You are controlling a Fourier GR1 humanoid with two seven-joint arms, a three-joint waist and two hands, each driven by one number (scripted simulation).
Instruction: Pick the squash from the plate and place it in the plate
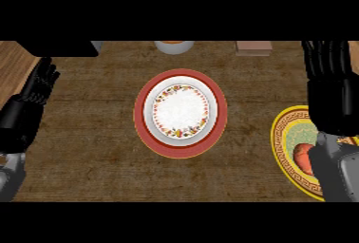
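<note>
Hanging at the right edge of the frame, the right hand [331, 90] is extended with its black fingers straight and pointing toward the top of the frame, holding nothing. Its grey forearm crosses over the yellow plate [286, 137] at the lower right. The squash [303, 157] lies on that plate as a reddish-orange rounded shape, half hidden by the forearm, so its full outline cannot be made out. The step in hand looks like the approach to the pick: nothing is grasped yet. By my judgement the next move calls for drawing the hand back and down over the squash, then curling the fingers round it before carrying it left to the centre plate.

The red-rimmed plate [181, 113] sits in the middle of the frame, oval as seen, with a broad red outer band, a ring of small floral pattern and a plain white centre. The yellow plate has a dark key-pattern border and a greenish inner field. Both look smooth and glazed. The surface [91, 156] is brown wood with a rough, streaky grain.

The left hand [38, 85] rests at the left edge, fingers straight and relaxed, empty. At the top edge stand a pale round cup [174, 46] and a small pinkish block [253, 47], both cut off.
</note>
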